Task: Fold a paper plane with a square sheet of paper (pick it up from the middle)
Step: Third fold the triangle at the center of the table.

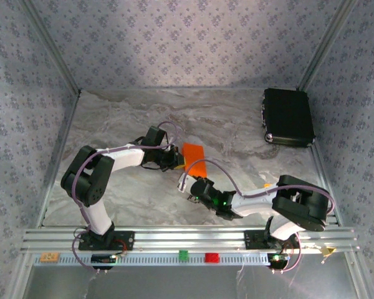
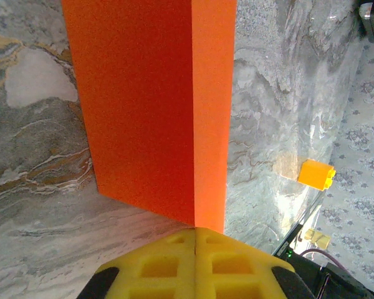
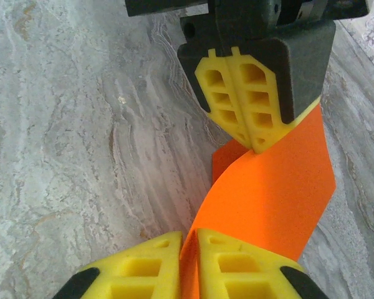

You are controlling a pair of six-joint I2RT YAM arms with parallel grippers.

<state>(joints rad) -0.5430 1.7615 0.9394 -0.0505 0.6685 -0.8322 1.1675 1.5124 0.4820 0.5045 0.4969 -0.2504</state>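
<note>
The square sheet of paper (image 1: 194, 153) is bright orange and hangs above the middle of the marble table, bent along a centre fold. In the left wrist view the paper (image 2: 143, 106) rises as two panels meeting at a sharp crease. My left gripper (image 2: 194, 232) is shut on its near edge at that crease. The right wrist view shows the left gripper (image 3: 257, 144) pinching the paper's (image 3: 274, 193) far end, while my right gripper (image 3: 188, 240) is closing on the near edge, paper filling the narrow slot between its yellow fingers. From above, the right gripper (image 1: 186, 182) sits just below the sheet.
A black box (image 1: 288, 116) lies at the back right of the table. A small yellow-orange block (image 2: 316, 174) sits near the right wall. Green (image 1: 183, 255) and red (image 1: 211, 257) blocks rest on the front rail. Patterned walls close in both sides.
</note>
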